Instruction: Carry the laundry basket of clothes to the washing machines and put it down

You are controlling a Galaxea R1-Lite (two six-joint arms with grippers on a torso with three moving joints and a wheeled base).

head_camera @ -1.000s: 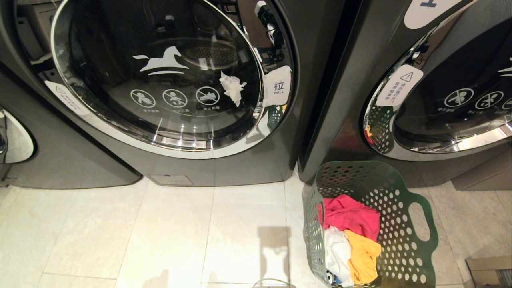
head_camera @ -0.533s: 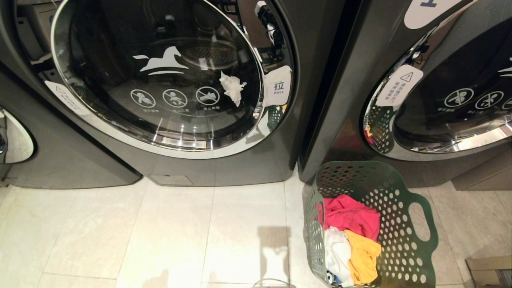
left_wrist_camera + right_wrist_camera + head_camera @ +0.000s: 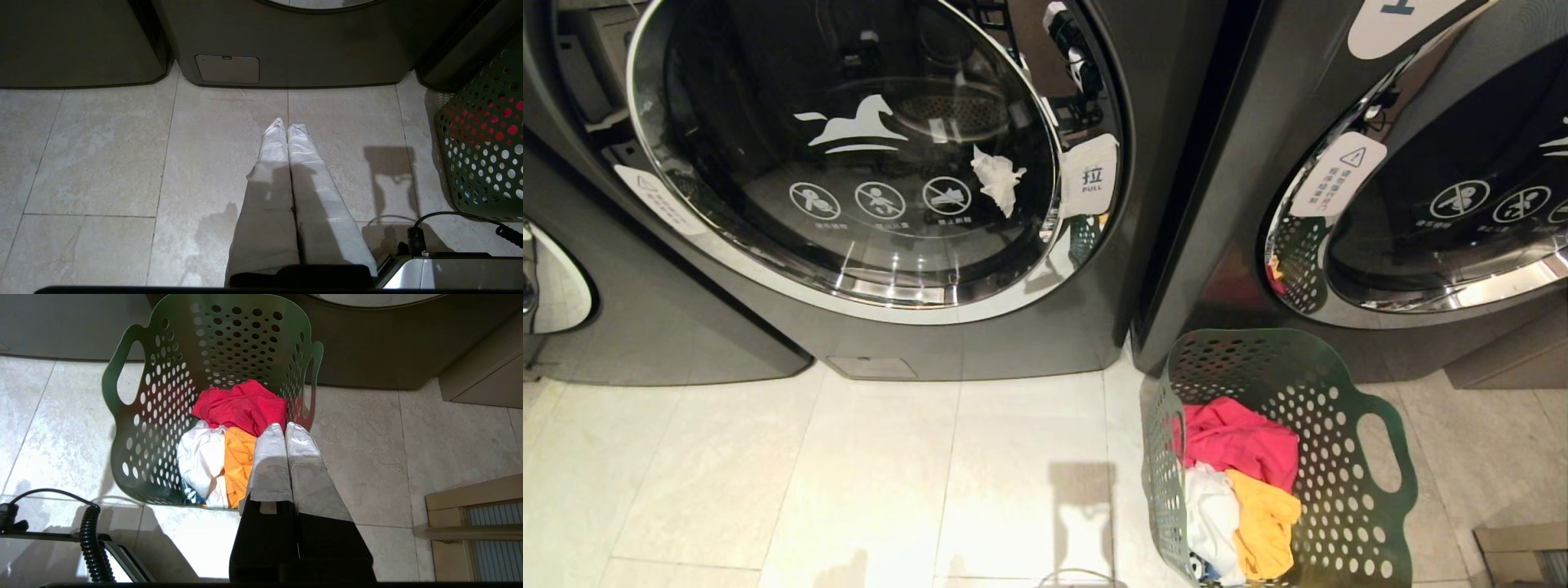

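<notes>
**A:** Since the basket [image 3: 1278, 457] already stands on the floor [image 3: 849, 482], right at the foot of the washers [image 3: 1029, 327], what is left to do well?

**B:** Mostly to leave it alone, I'd say. It sits upright by the seam between two machines, near the floor's far edge where the tiles meet the plinths. The clothes [image 3: 1241, 490] lie inside: red at the back, white and orange in front.

**A:** And the hands?

**B:** The left gripper [image 3: 286, 124] has its wrapped fingers pressed together on nothing, over bare tile, well apart from the basket. The right gripper [image 3: 284, 428] is likewise closed and empty, hanging above the basket's near side; whether it touches the rim I cannot tell.

**A:** So the set-down looks finished?

**B:** To my eye, yes. If anything, keep the right arm clear of the handle [image 3: 126, 371] so a stray nudge doesn't tip it, and check that it isn't blocking the right-hand door [image 3: 1421, 204].
</notes>
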